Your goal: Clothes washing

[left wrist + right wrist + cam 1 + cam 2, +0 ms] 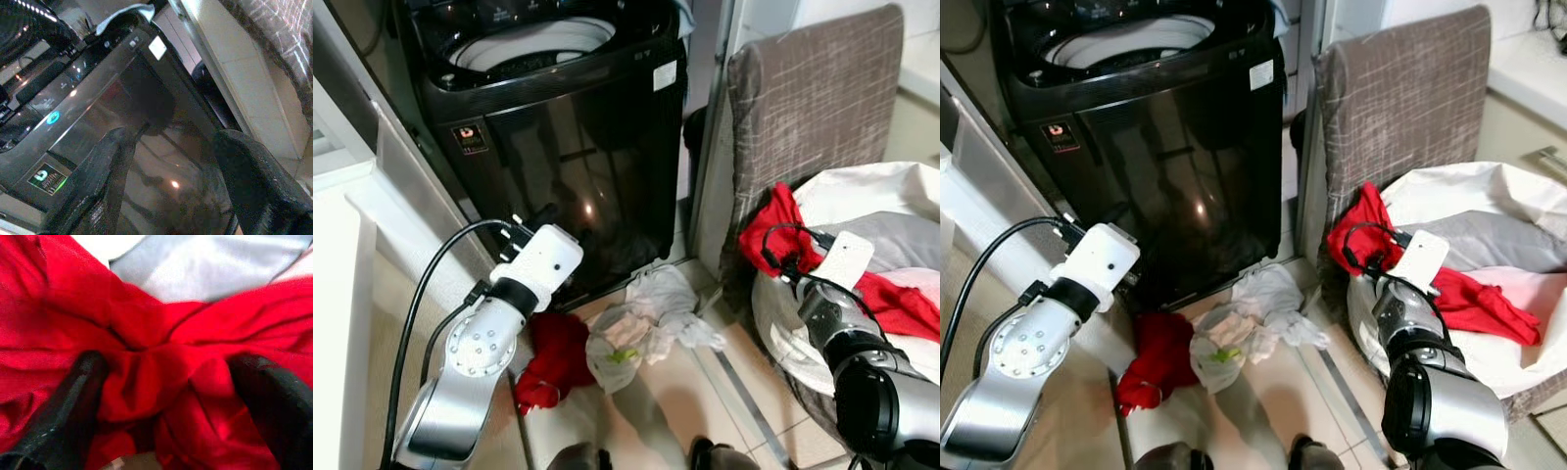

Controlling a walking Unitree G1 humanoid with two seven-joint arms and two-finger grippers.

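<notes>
**Q:** Clothes — where?

**A:** Spread over two spots. Red garment (783,227) draped over the rim of a laundry basket (1528,384) on the robot's right, beside a chair with a grey-brown woven cover (813,93). Same basket also holding white fabric (862,191), a grey piece (911,240) and something pale pink (1518,289). On the floor (675,392), just in front of the washing machine (578,147): a second red item (553,357), crumpled, and next to it a heap of white and pale cloth (646,318) with a touch of green.

**Q:** Washing machine?

**A:** Black, glossy, top-loading, lid up, pale drum rim (533,44) visible from above. Small badge (468,138) on the front upper corner.

**Q:** Right gripper?

**A:** Right gripper (166,382) pushed into the red garment at the basket edge. Fingers (73,401) spread apart, a bunched fold of red cloth lying between them, touching the fabric but not pinched shut on it. Grey cloth just beyond.

**Q:** Left gripper?

**A:** Left gripper (171,181) raised near the machine's dark front panel, above the red item on the floor. Fingers (105,176) parted, holding nothing, pointed at the glossy panel with reflections on it. Black cable (431,284) looping from the wrist down along the silver arm.

**Q:** Anything else?

**A:** White surface (337,294) along the robot's left edge. Dark feet (705,455) at the bottom, on the pale floor.
</notes>
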